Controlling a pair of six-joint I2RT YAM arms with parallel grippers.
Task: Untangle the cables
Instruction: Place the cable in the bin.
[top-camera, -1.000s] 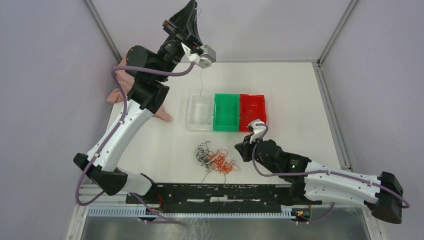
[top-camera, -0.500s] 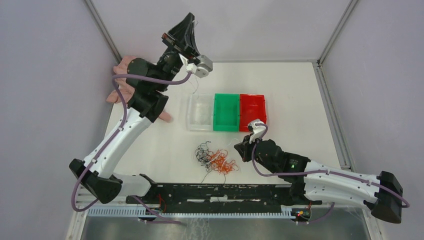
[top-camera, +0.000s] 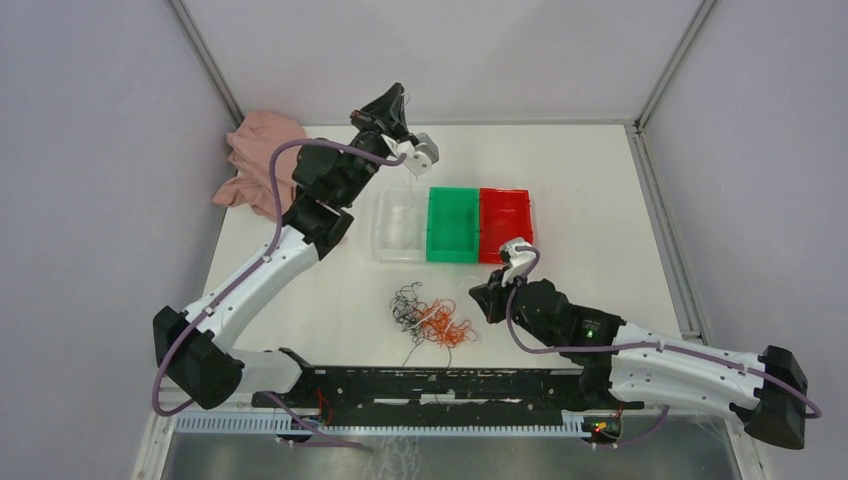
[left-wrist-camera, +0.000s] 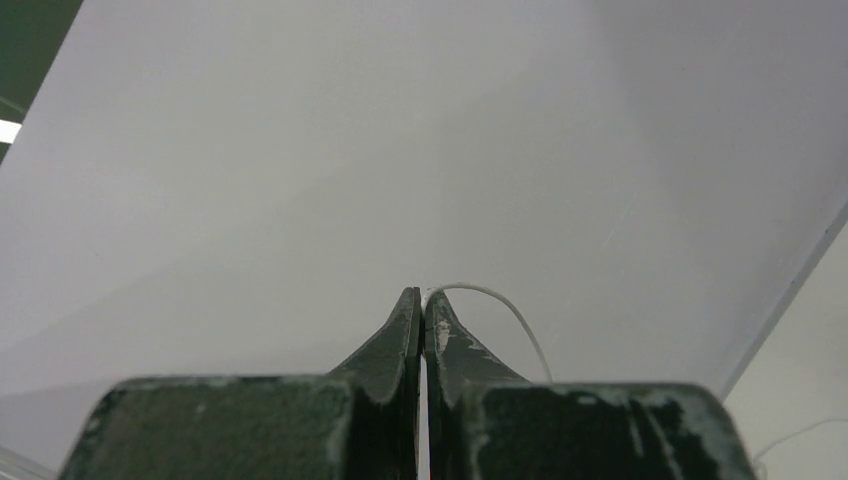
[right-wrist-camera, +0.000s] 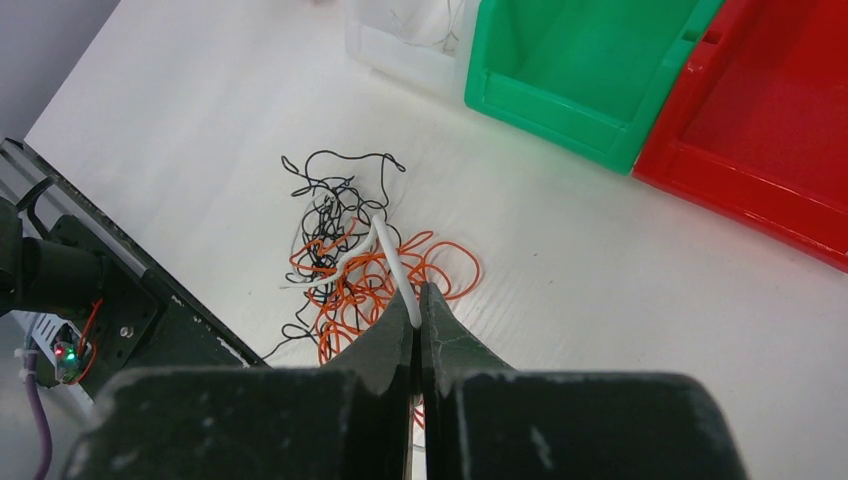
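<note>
On the table (top-camera: 600, 200) we had three bins in a row, clear (top-camera: 381, 230), green (top-camera: 452, 225) and red (top-camera: 505, 218). The cables (top-camera: 432, 320) lay at 6 o'clock from the green one. Our right gripper (right-wrist-camera: 418, 292), at 2 o'clock from them, was closed on a white strand (right-wrist-camera: 395, 265); our left gripper (left-wrist-camera: 421, 296), high at 12 o'clock from the clear bin, pinched a white wire (left-wrist-camera: 485, 290)
</note>
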